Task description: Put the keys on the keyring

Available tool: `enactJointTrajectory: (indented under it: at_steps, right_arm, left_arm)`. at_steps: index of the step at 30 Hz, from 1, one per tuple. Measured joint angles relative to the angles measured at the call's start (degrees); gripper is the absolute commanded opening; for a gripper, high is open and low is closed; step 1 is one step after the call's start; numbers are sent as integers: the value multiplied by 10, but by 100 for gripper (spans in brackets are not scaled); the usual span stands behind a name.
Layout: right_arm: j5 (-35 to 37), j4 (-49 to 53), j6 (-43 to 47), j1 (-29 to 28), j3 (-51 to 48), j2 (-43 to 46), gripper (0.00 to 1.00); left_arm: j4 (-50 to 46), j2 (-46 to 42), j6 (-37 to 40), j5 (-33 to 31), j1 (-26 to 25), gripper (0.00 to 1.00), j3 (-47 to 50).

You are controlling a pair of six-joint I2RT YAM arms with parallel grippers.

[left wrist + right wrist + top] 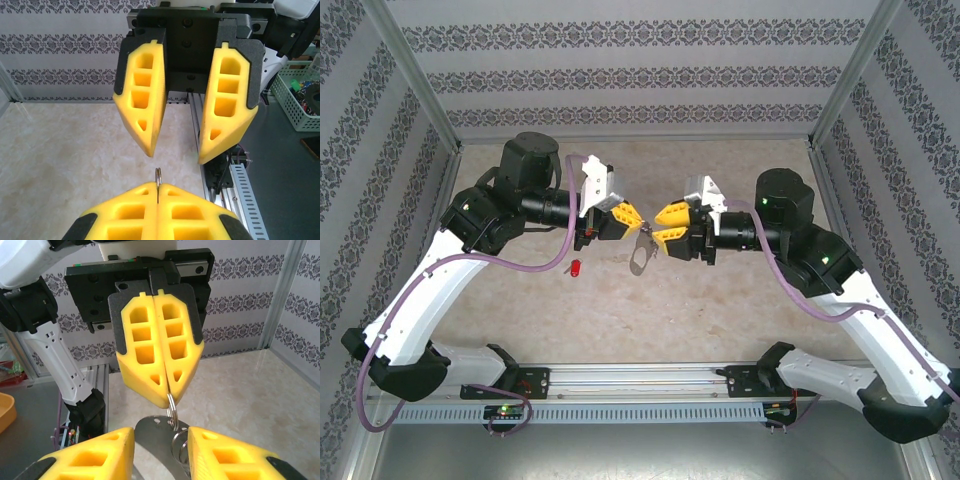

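Patterned grey damask wallpaper (640, 70) lines the walls around a matte beige, stone-mottled table (740, 300). A slotted aluminium rail (640, 385) runs along the table's near edge.

On the left, the white-shelled left arm (430, 290) bends inward, with a glossy purple cable (535, 262) looping beside it. Just right of that loop, a tiny red-headed key (576, 268) lies flat on the bare table. It is apart from both grippers and sits below and to the left of the left gripper (632, 218).

That gripper's yellow, honeycomb-moulded wedge fingers are pressed tightly together. Their tips pinch a thin round wire ring (171, 402). From this ring the keyring (150, 432) hangs above the table between the two grippers. It is a flat, smooth grey metal plate with a rounded end, and more thin metal rings (179, 446) are bunched along its right side.

To the right, the right gripper (658, 228) faces the left one tip to tip. Its matching yellow fingers are spread apart on either side of the plate. The right wrist view does not show clearly whether they touch the plate's edges.
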State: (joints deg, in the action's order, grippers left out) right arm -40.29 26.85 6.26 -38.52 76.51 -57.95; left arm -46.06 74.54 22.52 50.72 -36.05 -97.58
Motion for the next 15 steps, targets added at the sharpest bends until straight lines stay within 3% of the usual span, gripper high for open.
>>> enactJointTrajectory:
  at_steps: [7, 15]
  right_arm:
    - [4, 7, 9, -10, 11, -17, 32]
    - [9, 12, 23, -18, 14, -31, 12]
  left_arm:
    - [-15, 9, 7, 0, 0, 0, -14]
    - [-32, 14, 14, 0, -5, 0, -22]
